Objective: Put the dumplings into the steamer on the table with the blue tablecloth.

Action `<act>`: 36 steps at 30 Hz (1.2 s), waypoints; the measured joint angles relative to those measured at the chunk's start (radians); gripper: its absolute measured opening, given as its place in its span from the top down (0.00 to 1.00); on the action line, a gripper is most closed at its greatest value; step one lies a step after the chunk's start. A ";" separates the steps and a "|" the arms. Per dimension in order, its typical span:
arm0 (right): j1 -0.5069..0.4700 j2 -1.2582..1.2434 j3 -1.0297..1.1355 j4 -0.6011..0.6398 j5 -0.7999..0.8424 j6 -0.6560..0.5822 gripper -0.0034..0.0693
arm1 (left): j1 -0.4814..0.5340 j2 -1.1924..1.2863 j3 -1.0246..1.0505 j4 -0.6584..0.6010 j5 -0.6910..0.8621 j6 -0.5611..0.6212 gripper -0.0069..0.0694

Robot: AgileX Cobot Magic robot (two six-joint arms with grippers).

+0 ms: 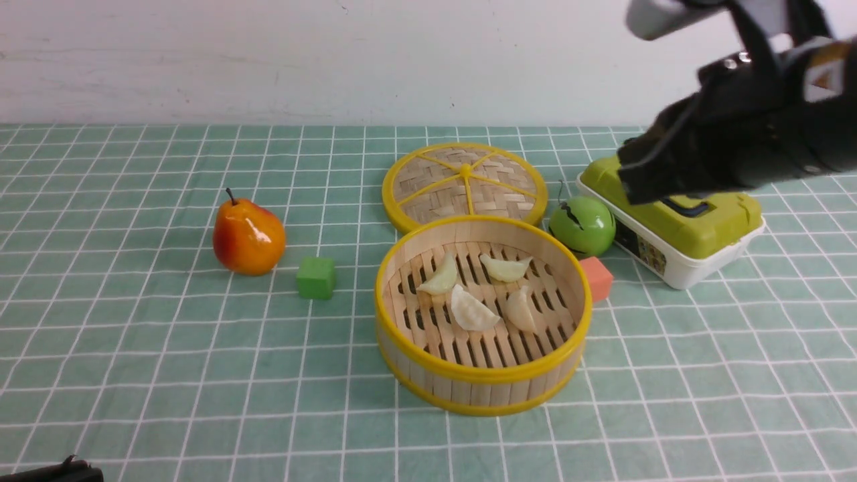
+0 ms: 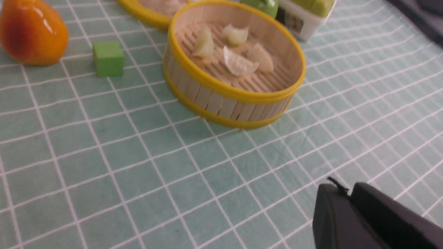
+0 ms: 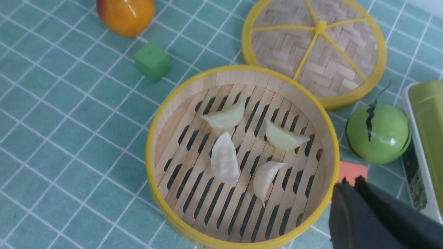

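The steamer (image 1: 482,391) stands in the middle of the table with the blue tablecloth (image 1: 134,348). Several pale dumplings (image 1: 472,309) lie on its slatted floor; they also show in the left wrist view (image 2: 238,64) and the right wrist view (image 3: 225,160). My right gripper (image 1: 626,179) hangs shut and empty, raised above the table to the right of the steamer; in the right wrist view (image 3: 349,182) its tips sit over the orange cube just outside the steamer's rim (image 3: 149,155). My left gripper (image 2: 341,189) is shut and empty, raised near the table's front left, well away from the steamer (image 2: 221,103).
The flat woven lid (image 1: 464,184) lies just behind the steamer. A pear (image 1: 248,235) and a green cube (image 1: 316,278) are to its left. A green round fruit (image 1: 582,225), an orange cube (image 1: 597,278) and a green-and-white box (image 1: 676,227) are to its right.
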 joint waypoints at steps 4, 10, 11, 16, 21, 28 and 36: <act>0.000 -0.208 0.190 0.009 -0.144 0.000 0.95 | 0.000 -0.070 0.079 0.023 -0.123 -0.012 0.83; 0.000 -0.413 0.377 0.011 -0.247 -0.002 0.95 | 0.000 -0.072 0.107 0.032 -0.135 -0.012 0.82; 0.000 -0.419 0.382 0.011 -0.250 -0.002 0.95 | 0.000 -0.072 0.108 0.032 -0.134 -0.012 0.82; 0.000 -0.551 0.472 0.011 -0.330 -0.002 0.95 | 0.000 -0.072 0.108 0.032 -0.117 -0.012 0.81; 0.000 -0.627 0.497 0.011 -0.371 -0.003 0.94 | 0.000 -0.072 0.108 0.035 -0.110 -0.012 0.80; 0.000 -0.634 0.498 0.011 -0.375 -0.003 0.93 | 0.000 -0.072 0.108 0.035 -0.110 -0.012 0.79; 0.000 -0.634 0.498 0.011 -0.375 -0.003 0.92 | 0.000 -0.072 0.108 0.035 -0.110 -0.012 0.78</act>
